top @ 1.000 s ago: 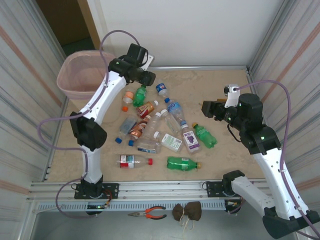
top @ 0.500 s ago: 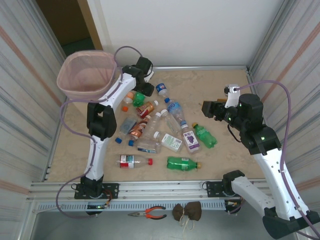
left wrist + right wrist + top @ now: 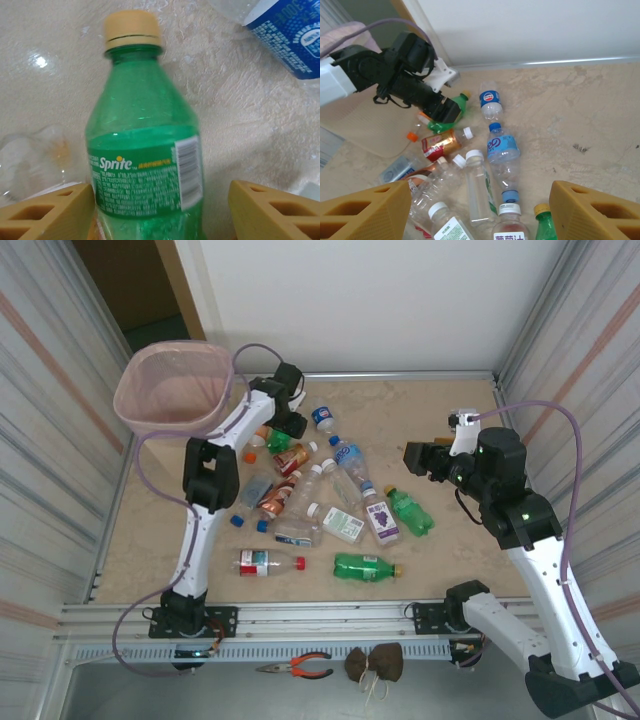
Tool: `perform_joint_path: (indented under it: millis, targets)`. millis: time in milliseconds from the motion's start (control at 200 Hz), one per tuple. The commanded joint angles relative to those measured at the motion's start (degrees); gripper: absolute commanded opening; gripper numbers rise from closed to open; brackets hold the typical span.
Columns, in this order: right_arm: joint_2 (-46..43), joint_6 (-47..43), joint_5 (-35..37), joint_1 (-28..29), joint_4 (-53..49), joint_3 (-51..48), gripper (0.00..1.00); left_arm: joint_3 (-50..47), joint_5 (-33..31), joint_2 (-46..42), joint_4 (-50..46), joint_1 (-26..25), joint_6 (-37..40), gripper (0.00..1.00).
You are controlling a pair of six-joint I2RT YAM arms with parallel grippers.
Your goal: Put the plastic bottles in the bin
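Plastic bottles (image 3: 348, 455) littered the worktop (image 3: 420, 410), the bin (image 3: 175, 390) at ten o'clock apparently empty. The left pincer (image 3: 161, 187), spread, straddled a Sprite bottle (image 3: 145, 150); the right pincer (image 3: 480, 185) hung spread, idle.

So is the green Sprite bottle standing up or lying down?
Lying down. The Sprite bottle rests on its side, flat against the table.

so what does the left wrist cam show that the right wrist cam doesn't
Left wrist: the label print and barcode on the Sprite bottle, close up, between the fingers of the open left gripper. Right wrist: the left arm bent over the pile, the other bottles, the wall. Both: that green bottle and the blue-labelled bottle near its cap.
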Motion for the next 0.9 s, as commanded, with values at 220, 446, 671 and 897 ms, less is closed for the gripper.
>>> perform_joint_path:
  millis: [220,446,671,897]
  targets:
    - [-0.3,-0.6,1.1,0.6,-0.6,-0.4,0.72,1.6,2.4,3.6,0.6,0.8,-0.3,0.71]
    - [-0.4,-0.5,1.3,0.5,-0.6,-0.5,0.72,1.8,3.2,4.4,1.0,0.9,-0.3,0.70]
    - [-0.8,-0.4,1.5,0.5,-0.7,-0.4,0.72,2.3,3.5,3.1,0.9,1.0,0.0,0.63]
    - [-1.2,-0.4,1.8,0.5,-1.0,0.0,0.72,4.6,3.0,0.1,0.0,1.0,0.7,0.62]
